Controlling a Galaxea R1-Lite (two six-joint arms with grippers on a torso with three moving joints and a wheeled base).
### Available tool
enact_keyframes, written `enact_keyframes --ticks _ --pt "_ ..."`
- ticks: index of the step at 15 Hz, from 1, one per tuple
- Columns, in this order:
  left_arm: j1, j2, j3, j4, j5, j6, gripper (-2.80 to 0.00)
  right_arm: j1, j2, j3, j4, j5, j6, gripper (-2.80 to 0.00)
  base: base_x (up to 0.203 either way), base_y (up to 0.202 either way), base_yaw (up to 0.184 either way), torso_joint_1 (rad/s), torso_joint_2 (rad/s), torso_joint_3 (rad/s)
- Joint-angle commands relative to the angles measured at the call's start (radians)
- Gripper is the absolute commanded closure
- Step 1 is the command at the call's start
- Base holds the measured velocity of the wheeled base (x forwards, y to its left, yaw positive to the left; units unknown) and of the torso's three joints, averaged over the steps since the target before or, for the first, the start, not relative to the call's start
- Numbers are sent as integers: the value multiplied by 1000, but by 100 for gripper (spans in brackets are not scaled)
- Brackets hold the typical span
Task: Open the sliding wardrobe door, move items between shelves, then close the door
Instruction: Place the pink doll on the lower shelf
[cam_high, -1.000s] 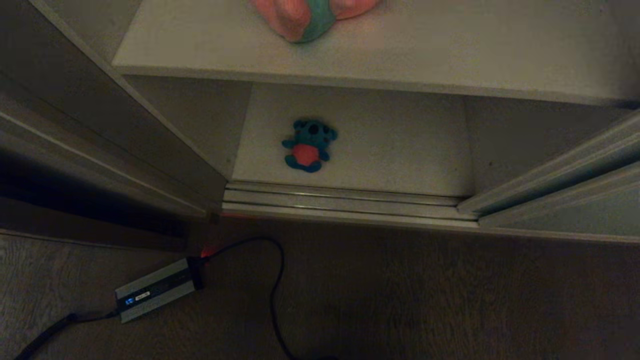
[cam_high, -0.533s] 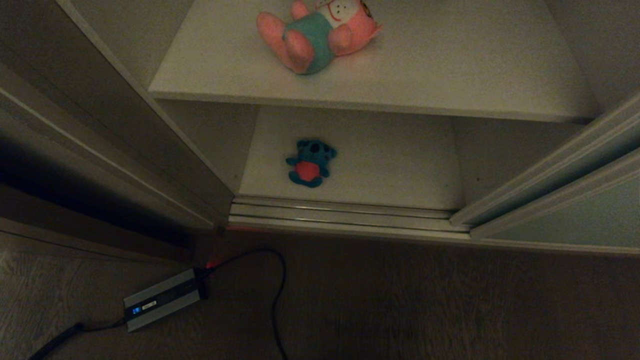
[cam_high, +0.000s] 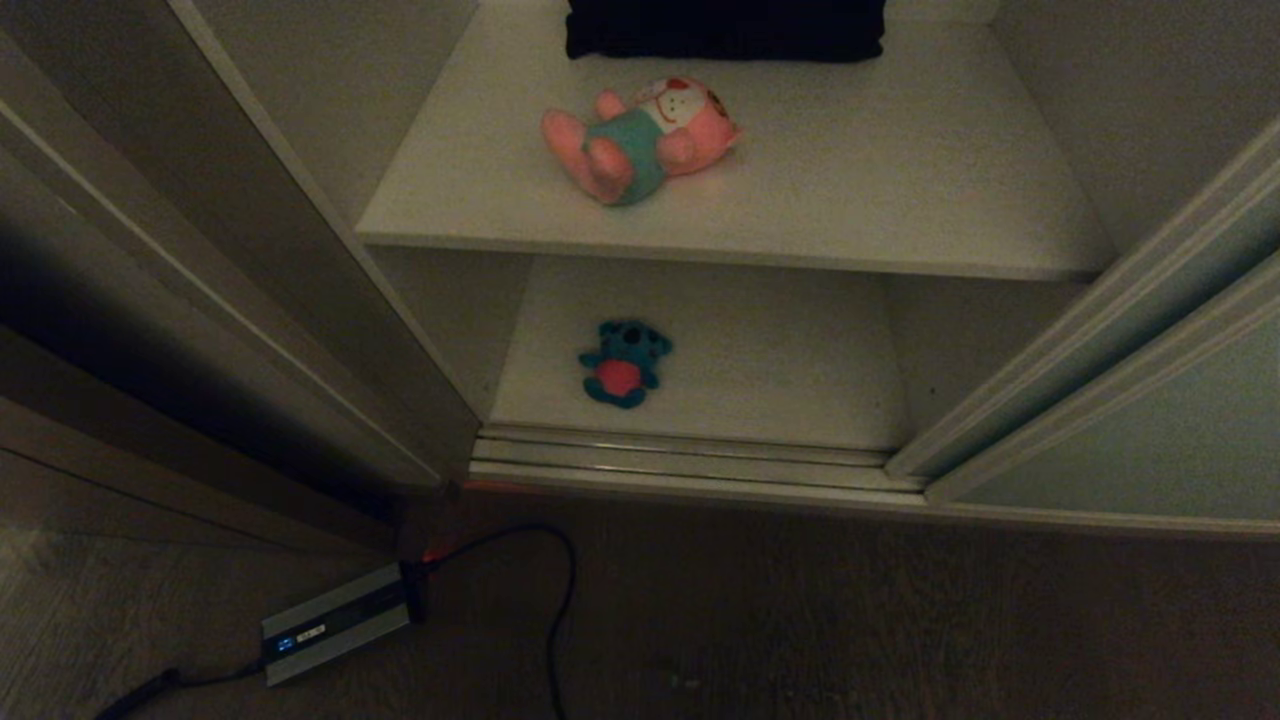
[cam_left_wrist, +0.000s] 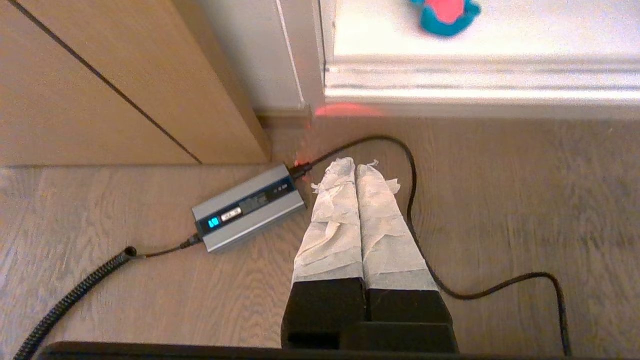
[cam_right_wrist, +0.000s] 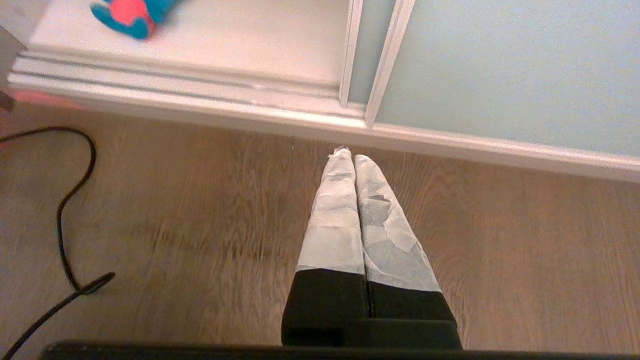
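Both our left pincer and right pincer hang closed, empty, above the floor. The teal toy lies near the lower shelf's front edge, the pink toy above; reaching in, we risk snagging the cable.

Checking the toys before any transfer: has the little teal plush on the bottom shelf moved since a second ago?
No. The teal plush lies at the same spot relative to the door track in front of it; the whole view shifted because the camera moved.

No legible text; power adapter display unreadable.
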Motion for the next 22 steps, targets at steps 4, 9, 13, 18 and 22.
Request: enact_keyframes --ticks 4,9,13,18,22 --pt "-1 2 0 -5 -1 -7 0 0 1 3 0 0 0 0 0 0 0 3 1 192" --pt "-1 2 0 -2 7 -50 0 0 1 3 0 1 0 0 0 0 0 1 3 26" --pt "1 2 0 -7 6 -59 0 0 1 3 0 0 0 0 0 0 0 0 0 0" --pt "0 25 -216 22 -29 -49 0 0 1 3 0 0 0 0 0 0 0 0 0 0" --pt "-16 273 -454 33 -134 -53 0 0 1 3 0 2 0 0 0 0 0 0 0 0"
